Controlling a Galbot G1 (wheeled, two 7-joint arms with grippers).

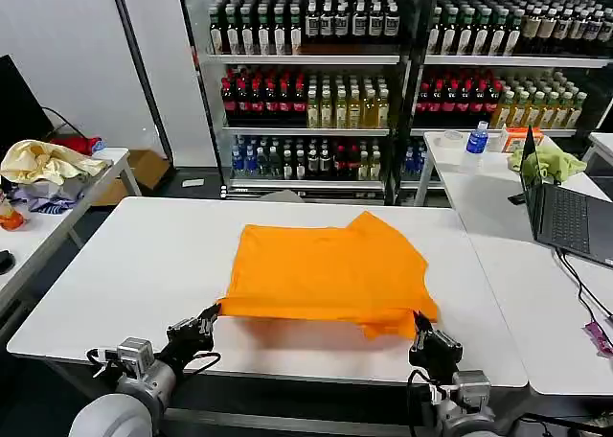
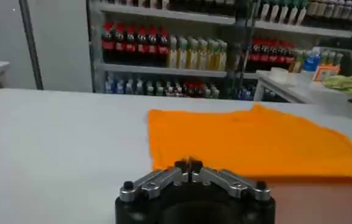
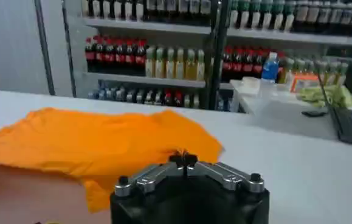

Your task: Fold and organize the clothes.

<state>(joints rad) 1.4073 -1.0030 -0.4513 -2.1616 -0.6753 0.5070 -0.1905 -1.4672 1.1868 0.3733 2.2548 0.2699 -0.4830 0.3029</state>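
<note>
Left gripper [image 1: 213, 312] with jaws pinched together on the near left corner of the orange T-shirt [image 1: 326, 269]; same closed grip seen from the left wrist [image 2: 188, 163], cloth edge caught between the tips. Right gripper [image 1: 419, 321] likewise clamped on the near right corner, confirmed from the right wrist [image 3: 183, 157]. Near hem lifted slightly off the white surface [image 1: 144, 264] between the two grippers, far part lying flat, folded, around the middle. Behind, shelves of bottles [image 1: 316, 82]; at the right, an open laptop [image 1: 565, 212] on a neighbouring surface
</note>
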